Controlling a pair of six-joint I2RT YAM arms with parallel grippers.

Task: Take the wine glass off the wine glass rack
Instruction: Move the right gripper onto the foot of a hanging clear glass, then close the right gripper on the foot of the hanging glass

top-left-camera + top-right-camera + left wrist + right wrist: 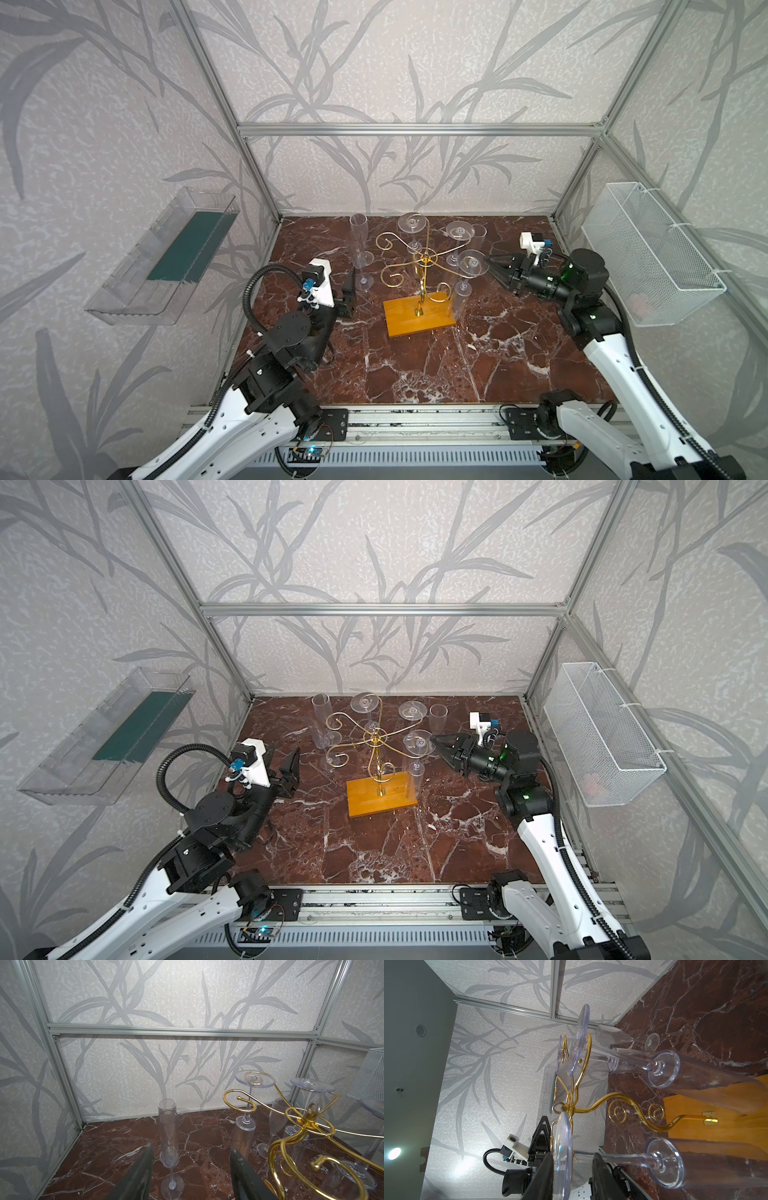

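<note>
While my left gripper (192,1148) hangs over the left side of the tabletop (415,365) with its fingers spread and nothing between them, my right gripper (572,1154) is at the wine glass (473,264). This glass hangs upside down, with its round foot lying on the curl of the arm that points to the right edge. That arm belongs to the wine glass rack (423,282), which stands on its wooden base near the middle of the tabletop. My right fingers (602,1172) stand apart, one on each side of the foot. The right wrist view shows a gap between one finger and the foot, and I cannot tell if the other finger touches it. A second glass (411,224) and a third glass (459,230) hang on the arms toward the far edge. An upright flute (359,249) stands toward the far left corner, just beyond my left fingers (141,1167).
</note>
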